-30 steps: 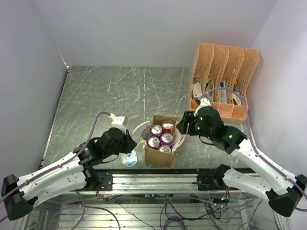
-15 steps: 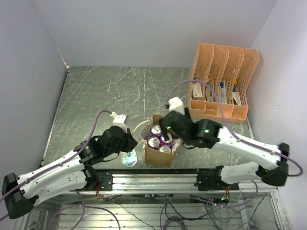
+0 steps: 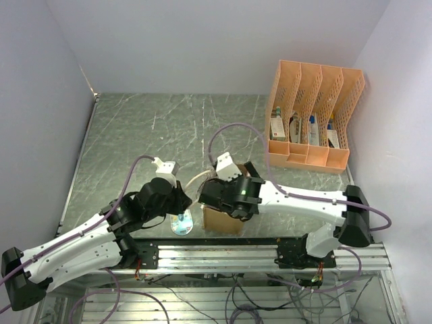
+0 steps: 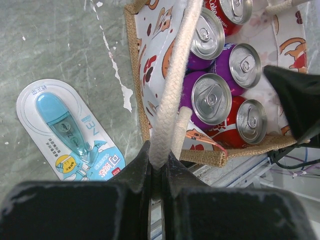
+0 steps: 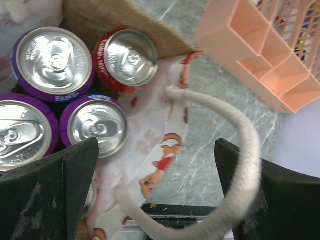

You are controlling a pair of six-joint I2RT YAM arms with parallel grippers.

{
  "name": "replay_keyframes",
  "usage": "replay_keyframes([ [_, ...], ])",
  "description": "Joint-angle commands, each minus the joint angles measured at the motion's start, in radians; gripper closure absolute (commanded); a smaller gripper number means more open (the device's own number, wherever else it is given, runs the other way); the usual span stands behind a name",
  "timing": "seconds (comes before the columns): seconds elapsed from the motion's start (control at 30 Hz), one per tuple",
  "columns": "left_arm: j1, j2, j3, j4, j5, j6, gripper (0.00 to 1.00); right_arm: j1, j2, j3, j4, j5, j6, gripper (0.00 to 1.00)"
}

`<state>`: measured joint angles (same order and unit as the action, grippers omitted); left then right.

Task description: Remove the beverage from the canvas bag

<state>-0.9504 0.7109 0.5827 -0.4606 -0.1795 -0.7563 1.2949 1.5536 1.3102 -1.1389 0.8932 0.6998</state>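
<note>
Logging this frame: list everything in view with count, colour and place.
canvas bag: one, tan-brown, near table edge, centre.
bag handles: two, cream rope, one at each pincer.
purple cans: three, upright in the bag.
red cans: two, upright in the bag.
correction tape pack: one, blue-white, flat on table left of bag.
file organizer: one, orange, far right corner.
table: one, grey-green marbled.
left pincer: black, shut on a handle.
right pincer: black, open above the cans.

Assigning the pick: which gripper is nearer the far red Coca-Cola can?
Right. The right gripper hovers open above the canvas bag, the Coca-Cola can just ahead; the left gripper clamps its handle beside it.
</note>
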Motion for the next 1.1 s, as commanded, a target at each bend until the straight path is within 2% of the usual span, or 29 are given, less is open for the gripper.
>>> replay_keyframes([
  [0.0,0.003,-0.015,0.042,-0.046,-0.001,0.01,0.93,-0.012,-0.119,0.009,-0.077,0.107,0.044,0.0],
  [0.23,0.003,0.009,0.035,-0.017,0.007,0.01,0.93,-0.054,-0.24,0.115,0.067,0.054,-0.184,0.0],
  [0.47,0.004,0.011,0.031,-0.005,0.008,0.003,0.93,-0.055,-0.169,0.182,0.283,-0.165,-0.349,0.02],
  [0.63,0.003,-0.002,0.037,-0.034,-0.004,0.003,0.93,-0.079,-0.064,0.129,0.272,-0.203,-0.285,0.11],
  [0.87,0.003,-0.044,0.024,-0.054,-0.013,-0.006,0.93,-0.215,-0.126,-0.108,0.406,-0.431,-0.26,0.16],
  [1.07,0.004,-0.034,0.02,-0.043,-0.008,-0.004,0.93,-0.267,-0.137,-0.169,0.456,-0.526,-0.203,0.17],
])
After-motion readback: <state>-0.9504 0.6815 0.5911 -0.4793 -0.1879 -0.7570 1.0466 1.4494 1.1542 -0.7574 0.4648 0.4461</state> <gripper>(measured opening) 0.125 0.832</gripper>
